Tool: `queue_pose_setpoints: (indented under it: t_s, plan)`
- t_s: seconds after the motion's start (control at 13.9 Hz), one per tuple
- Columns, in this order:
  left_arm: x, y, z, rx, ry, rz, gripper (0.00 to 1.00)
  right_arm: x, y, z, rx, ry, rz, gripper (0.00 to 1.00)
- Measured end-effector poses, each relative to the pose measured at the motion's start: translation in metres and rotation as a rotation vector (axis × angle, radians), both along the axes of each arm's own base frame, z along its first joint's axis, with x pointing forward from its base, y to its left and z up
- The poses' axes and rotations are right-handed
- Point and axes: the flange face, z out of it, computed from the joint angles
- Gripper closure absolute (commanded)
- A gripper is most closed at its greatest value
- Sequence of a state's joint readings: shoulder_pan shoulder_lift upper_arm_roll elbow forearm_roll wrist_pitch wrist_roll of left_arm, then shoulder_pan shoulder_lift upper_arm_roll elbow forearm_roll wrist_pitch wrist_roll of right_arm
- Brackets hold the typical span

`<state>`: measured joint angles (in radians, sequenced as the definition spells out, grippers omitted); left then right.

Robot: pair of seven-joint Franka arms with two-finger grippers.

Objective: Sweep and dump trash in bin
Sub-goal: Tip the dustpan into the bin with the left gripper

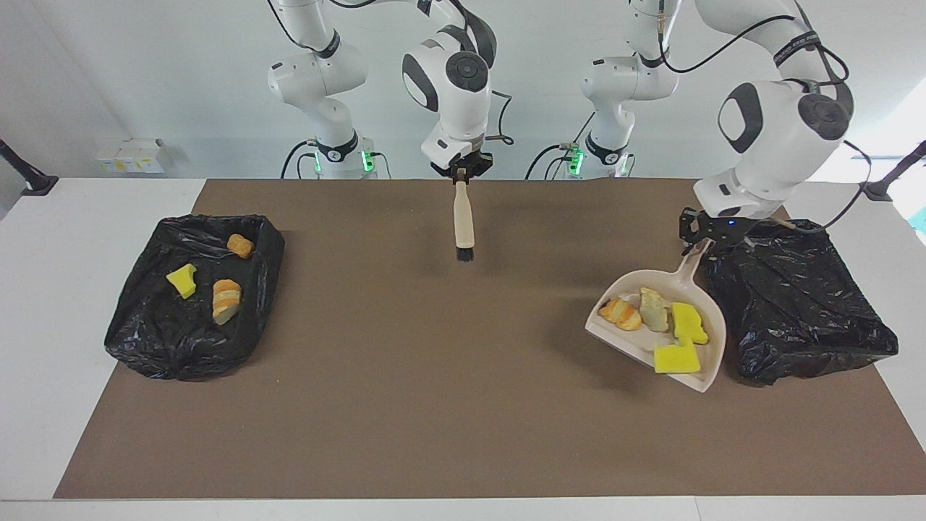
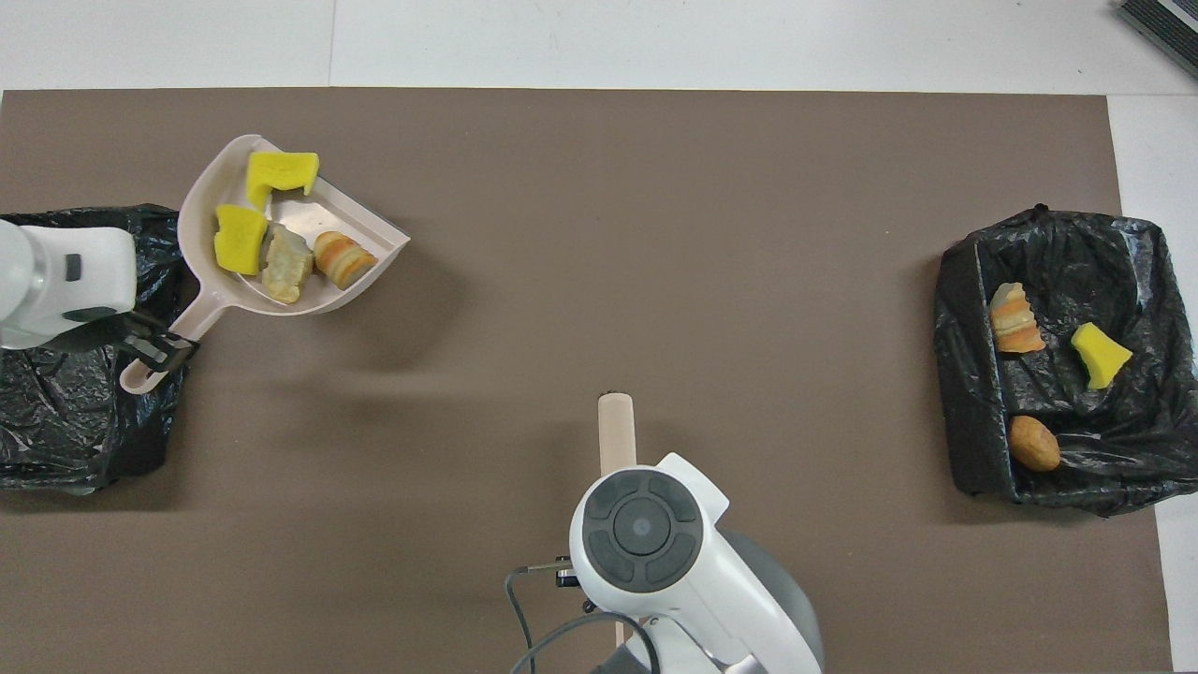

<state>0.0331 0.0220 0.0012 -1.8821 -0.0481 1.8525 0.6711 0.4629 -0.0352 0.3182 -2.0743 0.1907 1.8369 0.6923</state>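
- At the right arm's end of the table I see a bin (image 1: 194, 293) lined with black plastic. Three scraps lie in it: an orange-brown lump (image 1: 240, 246), a yellow sponge chunk (image 1: 181, 280) and a striped bread-like piece (image 1: 226, 300).
- My right gripper (image 1: 461, 174) hangs over the brown mat (image 1: 405, 405) at the middle of the table. It is clamped on the top of the brush (image 1: 462, 221), which sticks out forward, bristles lowest, clear of the mat.
- My left gripper (image 1: 700, 235) is up in the air beside the second bin (image 1: 796, 300), pinching the end of the dustpan (image 1: 705, 358) handle. The pan hangs tilted over the mat, just beside that bin.
- In the pan lie four pieces of trash: a striped orange lump (image 1: 621, 313), a pale crumbly lump (image 1: 655, 310) and two yellow sponge chunks (image 1: 688, 322) (image 1: 676, 358).
- I see nothing lying in the second bin.
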Motion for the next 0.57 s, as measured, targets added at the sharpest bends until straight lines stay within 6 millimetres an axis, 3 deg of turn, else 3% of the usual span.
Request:
queue_pose_setpoints:
  t_s: [0.22,0.43,0.57]
  plan:
    - [-0.009,0.081,0.01,-0.029,0.02,0.097,1.0,-0.018,0.023,-0.016,0.025,-0.038,0.002,1.0]
    - [-0.033,0.175,0.015,-0.051,-0.002,0.113,1.0,-0.026,0.038,-0.046,0.032,-0.035,0.004,1.0]
    - [-0.047,0.212,0.018,-0.044,-0.01,0.125,1.0,-0.027,0.048,-0.069,0.031,-0.023,0.0,1.0]
